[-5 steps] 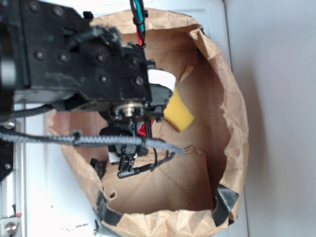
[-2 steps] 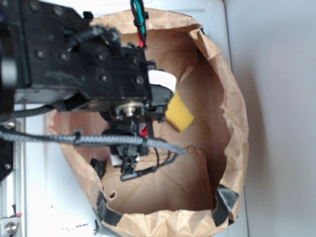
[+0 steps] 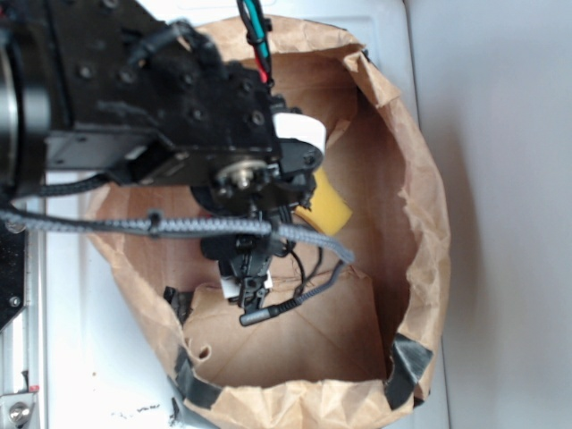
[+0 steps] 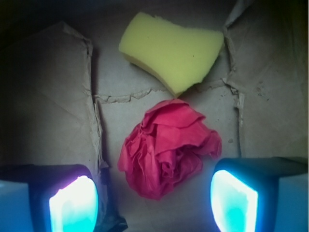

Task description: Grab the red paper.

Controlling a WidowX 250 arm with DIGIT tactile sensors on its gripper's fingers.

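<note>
The red paper (image 4: 166, 147) is a crumpled wad lying on the brown bag's floor, in the middle of the wrist view. My gripper (image 4: 153, 205) stands open, its two glowing pads (image 4: 73, 205) wide apart on either side of the wad's lower part, with a gap on each side and no contact. In the exterior view the black arm and wrist (image 3: 241, 259) reach down into the paper bag (image 3: 411, 223) and hide the red paper completely.
A yellow wedge-shaped sponge (image 4: 171, 50) lies just beyond the red paper, also showing as the sponge (image 3: 329, 213) beside the wrist. The bag's crumpled walls ring the gripper. Black tape (image 3: 407, 368) patches the bag's rim. Cables (image 3: 304, 246) trail across the opening.
The arm has shifted to the right and further into the bag. The sliver of red paper seen under the wrist earlier is now covered, and more of the sponge is hidden.
</note>
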